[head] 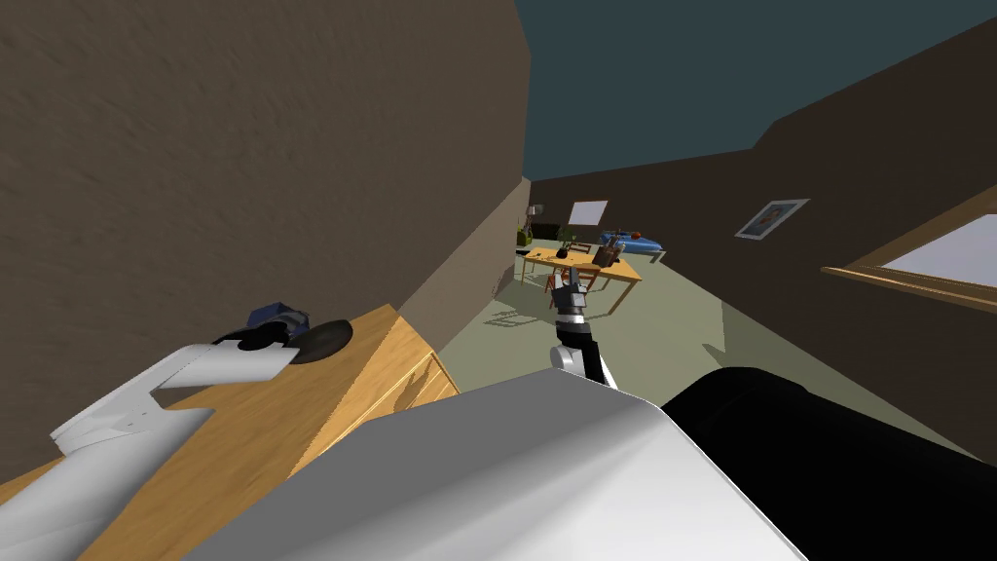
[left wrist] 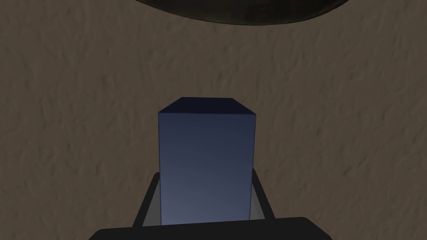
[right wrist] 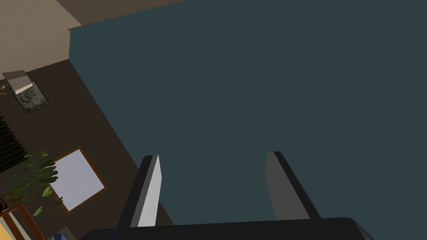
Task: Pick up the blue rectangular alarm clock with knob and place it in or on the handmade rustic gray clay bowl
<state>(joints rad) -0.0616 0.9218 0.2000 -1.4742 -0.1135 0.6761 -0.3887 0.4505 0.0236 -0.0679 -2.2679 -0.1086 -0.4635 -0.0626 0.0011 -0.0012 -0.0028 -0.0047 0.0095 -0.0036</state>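
Against a brown wall [left wrist: 83, 125], left fingers [left wrist: 257, 208] clamp the blue clock [left wrist: 206, 166].

the clock [left wrist: 206, 166] is looking smooth and matt, the wall [left wrist: 75, 125] behind it rough; the dresser [head: 273, 419] is showing wood grain.

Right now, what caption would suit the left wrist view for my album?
Left gripper shut on the blue clock, the dark bowl ahead, brown wall behind.
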